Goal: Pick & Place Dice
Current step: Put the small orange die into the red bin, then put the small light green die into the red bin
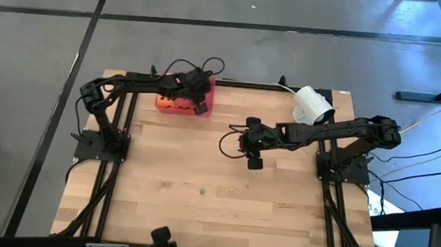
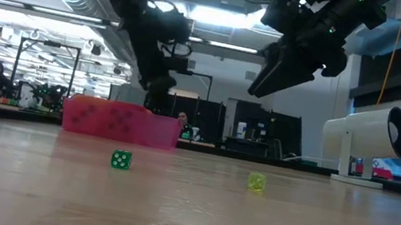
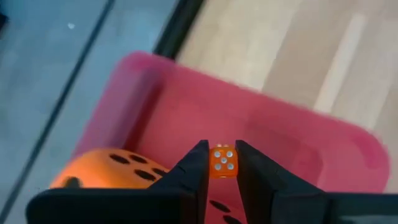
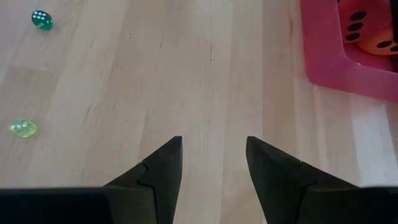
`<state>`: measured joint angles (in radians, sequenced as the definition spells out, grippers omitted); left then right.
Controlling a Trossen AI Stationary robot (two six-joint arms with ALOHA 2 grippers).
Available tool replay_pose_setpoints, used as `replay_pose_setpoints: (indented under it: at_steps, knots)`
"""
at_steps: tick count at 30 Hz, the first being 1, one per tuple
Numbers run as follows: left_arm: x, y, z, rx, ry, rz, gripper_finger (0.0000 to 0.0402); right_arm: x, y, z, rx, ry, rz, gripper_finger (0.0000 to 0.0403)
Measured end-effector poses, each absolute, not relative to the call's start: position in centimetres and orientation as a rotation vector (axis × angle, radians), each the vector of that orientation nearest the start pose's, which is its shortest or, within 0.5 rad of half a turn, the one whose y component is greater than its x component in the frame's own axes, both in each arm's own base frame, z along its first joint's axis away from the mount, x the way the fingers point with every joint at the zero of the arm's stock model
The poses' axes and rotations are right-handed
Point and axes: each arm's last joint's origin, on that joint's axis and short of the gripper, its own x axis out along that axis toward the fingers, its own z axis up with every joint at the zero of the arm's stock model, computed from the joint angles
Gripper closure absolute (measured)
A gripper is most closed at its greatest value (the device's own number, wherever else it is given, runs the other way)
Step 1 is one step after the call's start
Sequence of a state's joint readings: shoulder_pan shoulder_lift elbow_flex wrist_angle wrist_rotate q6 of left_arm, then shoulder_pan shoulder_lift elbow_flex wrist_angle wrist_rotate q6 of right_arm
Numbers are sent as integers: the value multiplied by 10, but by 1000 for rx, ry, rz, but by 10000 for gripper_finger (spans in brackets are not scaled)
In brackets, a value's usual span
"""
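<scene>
Your left end effector (image 3: 221, 168) hangs over the red tray (image 3: 298, 134) at the far left part of the tabletop (image 1: 215, 201), and its two dark fingers (image 3: 189, 171) are pinching a small orange die (image 3: 222, 159) with pale pips. In the left wrist view that die sits between the fingertips, above the tray floor. Beside it in the tray lies a large orange die (image 3: 109, 168) with dark pips; part of the same die (image 4: 373, 28) shows inside the tray's wall in the right wrist view. From the high view you can make out orange shapes in the tray (image 1: 183, 99), but how many dice are there is hard to tell.

Your right end effector (image 4: 212, 163) is held above bare wood near the middle of the tabletop, its fingers spread apart with nothing between them. In the low view it hangs well clear of the surface (image 2: 294, 59).

Two tiny dice rest on the open wood nearer the front: a green die (image 2: 121, 160) and a yellow-green die (image 2: 256, 183), apart from each other and well apart from the tray. A white cylindrical device (image 1: 313, 104) stands at the far right corner.
</scene>
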<state>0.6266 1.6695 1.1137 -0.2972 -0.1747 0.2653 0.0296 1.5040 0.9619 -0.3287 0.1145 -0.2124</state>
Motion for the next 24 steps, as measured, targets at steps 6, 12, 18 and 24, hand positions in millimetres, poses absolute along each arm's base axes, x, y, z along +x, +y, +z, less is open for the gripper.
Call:
replay_pose_setpoints:
  at_steps: [6,12,18,24]
  knots:
    - [280,213,198,40,1030,649,322,305,6,218,-227,882,1,225]
    - [281,214,198,56,1033,658,297,305,6,218,-217,882,-4,225]
    - [284,208,199,68,1030,645,275,305,6,218,-216,882,-4,225]
    - [291,189,215,110,981,611,272,305,6,218,-216,882,-4,225]
